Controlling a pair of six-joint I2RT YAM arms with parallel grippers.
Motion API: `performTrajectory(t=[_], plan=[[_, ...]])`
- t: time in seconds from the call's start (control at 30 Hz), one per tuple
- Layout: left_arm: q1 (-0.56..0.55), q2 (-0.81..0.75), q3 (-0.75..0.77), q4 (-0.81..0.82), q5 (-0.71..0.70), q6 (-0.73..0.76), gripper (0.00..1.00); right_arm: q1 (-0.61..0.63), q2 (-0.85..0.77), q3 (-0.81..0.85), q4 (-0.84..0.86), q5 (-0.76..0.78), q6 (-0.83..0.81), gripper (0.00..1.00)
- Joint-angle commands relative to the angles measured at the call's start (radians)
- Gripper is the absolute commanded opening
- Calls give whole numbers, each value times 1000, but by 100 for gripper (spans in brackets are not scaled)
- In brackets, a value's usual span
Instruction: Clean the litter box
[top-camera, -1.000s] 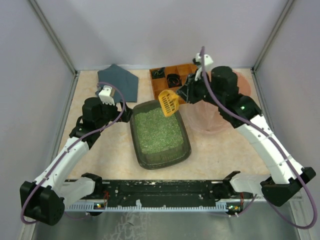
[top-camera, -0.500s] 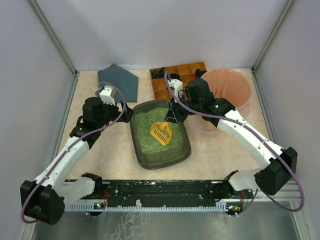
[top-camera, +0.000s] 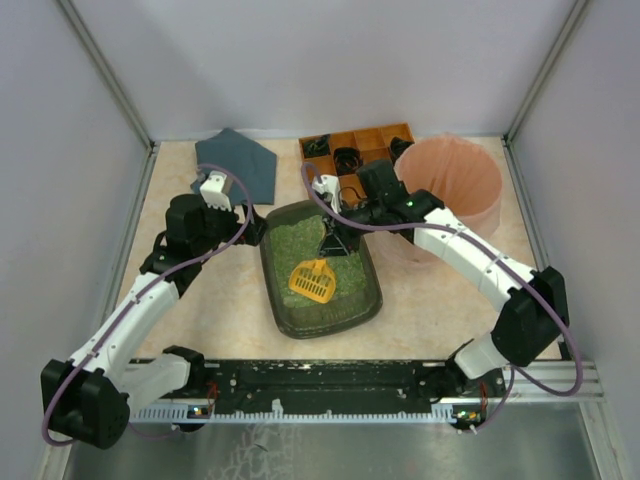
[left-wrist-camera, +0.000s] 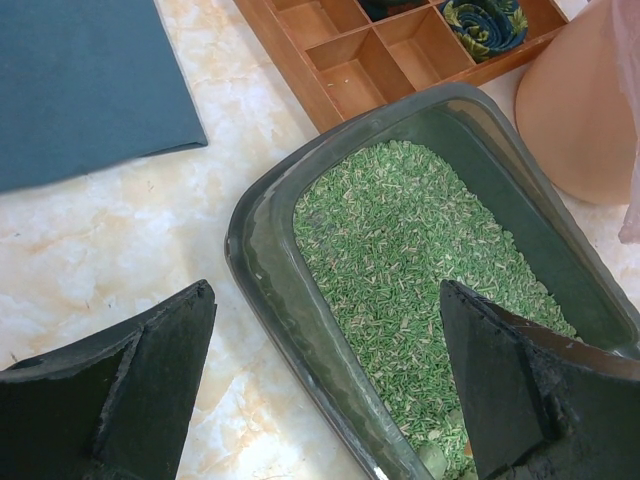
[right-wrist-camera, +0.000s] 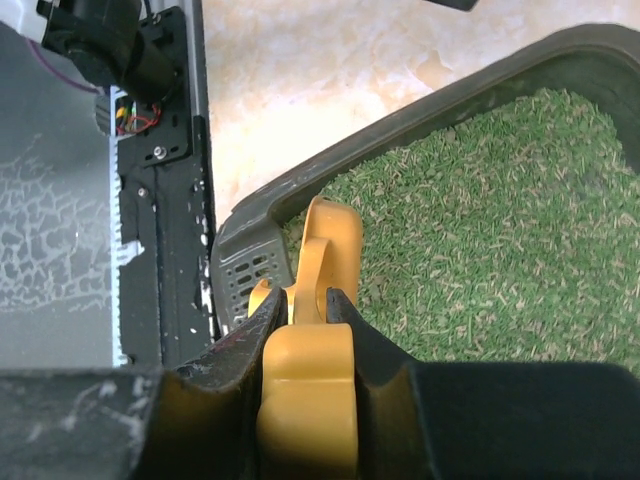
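Top: box (top-camera: 273, 285) sits mid-table between your arms, just near of the tray (top-camera: 372, 140) and bin (top-camera: 455, 178). Right gripper (top-camera: 333, 243) is clamped on the scoop (top-camera: 312, 281) handle, blade over the litter (top-camera: 300, 240) (near half). Left gripper (top-camera: 252, 226) hangs at the box's far-left corner. Left wrist: jaws spread wide, straddling that corner's rim. Right wrist: fingers (right-wrist-camera: 235, 350) pinch the yellow handle above the near rim.

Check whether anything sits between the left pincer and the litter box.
Nothing visible. The open left pincer hangs at the far-left corner of the litter box, only rim and litter between its fingers. The scoop in the right pincer sits toward the near end.
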Motion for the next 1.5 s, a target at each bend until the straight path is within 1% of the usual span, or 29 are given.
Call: performTrajectory(t=[0.0, 0.2, 0.47, 0.5, 0.67, 0.8, 0.87, 0.93, 1.03, 1.2, 1.3, 1.47], plan=[[6, 4, -8, 29, 17, -5, 97, 15, 55, 92, -52, -102, -157, 0], [6, 7, -6, 30, 14, -3, 97, 30, 130, 152, -145, -129, -247, 0], [6, 9, -5, 29, 10, -1, 97, 67, 189, 193, -185, -165, -279, 0], [6, 9, -6, 29, 8, -1, 97, 76, 223, 197, -191, -166, -281, 0], [6, 9, -3, 27, 8, -2, 97, 118, 275, 192, -181, -163, -266, 0], [6, 7, -8, 29, 3, -1, 97, 148, 272, 155, -123, -40, -221, 0], [7, 6, -8, 31, 6, -1, 97, 151, 251, 124, -66, 10, -188, 0], [7, 7, -7, 30, 6, -2, 97, 152, 213, 82, 30, 77, -136, 0], [7, 4, -7, 29, 3, 0, 98, 162, 132, 9, 157, 252, -80, 0], [7, 3, -9, 27, 0, 0, 98, 170, 74, -68, 287, 494, -9, 0], [7, 4, -10, 29, 1, 0, 98, 171, 58, -103, 334, 613, 23, 0], [7, 6, -9, 28, 1, 0, 98, 171, 62, -110, 348, 778, 50, 0]])
